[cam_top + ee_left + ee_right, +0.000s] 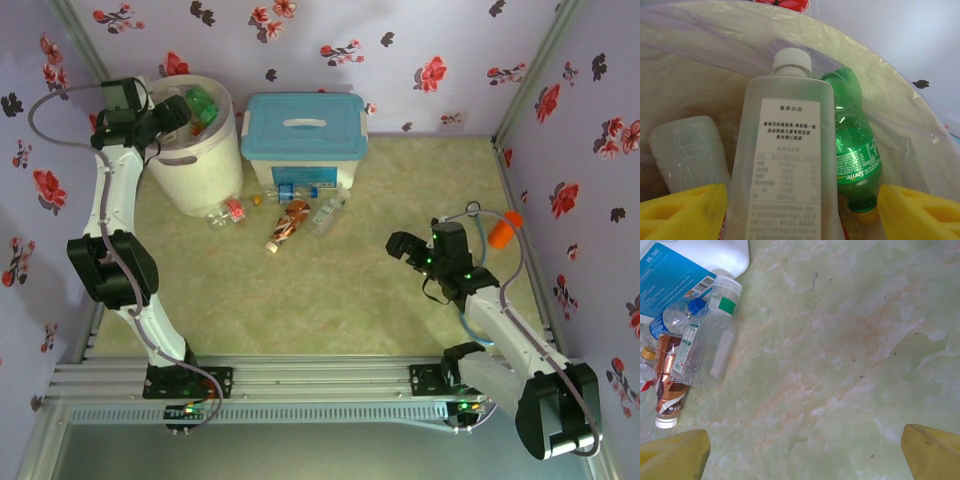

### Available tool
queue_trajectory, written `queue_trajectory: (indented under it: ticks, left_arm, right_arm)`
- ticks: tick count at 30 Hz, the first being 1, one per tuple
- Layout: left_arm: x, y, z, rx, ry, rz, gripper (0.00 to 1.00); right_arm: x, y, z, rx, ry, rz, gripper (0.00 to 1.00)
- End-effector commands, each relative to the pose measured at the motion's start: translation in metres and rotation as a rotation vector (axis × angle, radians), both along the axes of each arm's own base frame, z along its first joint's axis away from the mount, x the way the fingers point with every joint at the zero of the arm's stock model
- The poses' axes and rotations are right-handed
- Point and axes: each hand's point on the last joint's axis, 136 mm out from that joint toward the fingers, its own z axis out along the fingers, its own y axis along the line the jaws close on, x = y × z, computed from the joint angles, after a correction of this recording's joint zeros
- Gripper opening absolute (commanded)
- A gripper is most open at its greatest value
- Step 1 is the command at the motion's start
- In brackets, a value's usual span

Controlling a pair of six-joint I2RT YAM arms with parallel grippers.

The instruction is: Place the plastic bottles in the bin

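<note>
Left gripper (172, 118) sits over the mouth of the bin (195, 172), upper left of the top view. In the left wrist view its yellow fingers (682, 212) sit at the 2 lower corners, spread. A clear bottle (785, 165) with a white cap and white label lies between them, cap pointing up-frame. The finger at lower right stands apart from it; can't tell about contact at lower left. The bottle lies inside the bin on the liner. The green bottle (855, 145) is just beside it on the right and 1 frosted bottle (687, 150) is at lower left, both also in the bin.

Right gripper (408, 250) is right of centre in the top view, over bare table (300, 300), jaws wide, nothing between them. Loose bottles (290, 215) lie in a cluster on the table just in front of the blue-lidded box (305, 135), right of the bin. Among them are a brown-labelled bottle (670, 385) and a green-tab bottle (707, 347), side by side. Orange cup (510, 228) is by the right wall.
</note>
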Motion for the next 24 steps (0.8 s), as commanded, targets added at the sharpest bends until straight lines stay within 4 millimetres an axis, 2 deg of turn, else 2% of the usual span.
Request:
queue_trajectory:
  ticks: [1,5,9,11,17,24]
  left_arm:
    - [0.000,-0.005,0.017,0.026,-0.032,-0.039,0.80]
    - [-0.001,-0.004,0.029,0.044,-0.056,-0.036,0.80]
    - [0.000,0.001,0.035,0.087,-0.065,-0.020,0.69]
    - [0.003,0.005,0.031,0.123,-0.050,-0.009,0.62]
    - [0.010,0.010,-0.001,0.157,0.039,-0.014,0.52]
    - [0.008,0.016,-0.051,0.149,0.148,-0.006,0.42]
  right_arm:
    - [-0.003,-0.001,-0.002,-0.001,0.004,-0.010,0.99]
    - [-0.003,-0.002,-0.001,-0.007,0.000,-0.012,0.99]
    - [-0.003,-0.001,-0.003,-0.002,0.005,-0.009,0.99]
    - [-0.003,0.000,-0.003,0.002,0.005,-0.009,0.99]
    - [-0.004,0.000,-0.004,0.004,0.006,-0.008,0.99]
    - [-0.004,-0.002,-0.003,-0.005,0.001,-0.011,0.99]
